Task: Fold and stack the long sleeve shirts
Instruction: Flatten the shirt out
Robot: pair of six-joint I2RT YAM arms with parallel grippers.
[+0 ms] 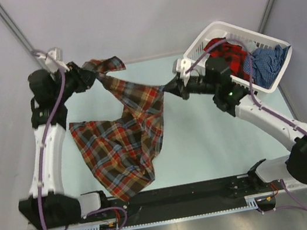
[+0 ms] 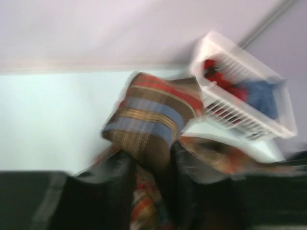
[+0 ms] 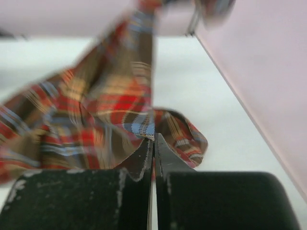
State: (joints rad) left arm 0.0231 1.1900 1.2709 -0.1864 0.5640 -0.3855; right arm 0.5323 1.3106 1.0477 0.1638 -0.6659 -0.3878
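Both claws are gripping one thing: the left claw [image 1: 90, 77] is clamped on a bunch of the brown plaid shirt [image 1: 123, 137] up by the far left corner of the table [image 1: 211, 140], and the right claw [image 1: 171, 87] pinches another bit of it near the middle of the far edge. From the top cam, the cloth is pulled into a tight band btwn the two claws, and the rest hangs down and spreads over the left half of the table. Its low corner comes right up to the black rail [image 1: 202, 188] at the near edge. I've got lots of bare table on the right, btwn the shirt and the right arm. There is little room at the back, as the back wall [image 1: 142, 15] is close behind both claws. The basket [image 1: 196, 45] sits in the far right corner, just beside the right arm, w/ the red-and-black shirt [image 1: 227, 53] and the blue checked shirt [image 1: 267, 65] inside it. The left wrist cam is blurry, but it shows what the top cam can't: a thick fold of plaid stuffed btwn the two fingers, poking up past the tips. The right wrist cam shows the jaws almost touching, w/ only a thin edge of cloth nipped in them, and the back wall [image 3: 259, 76] close by.
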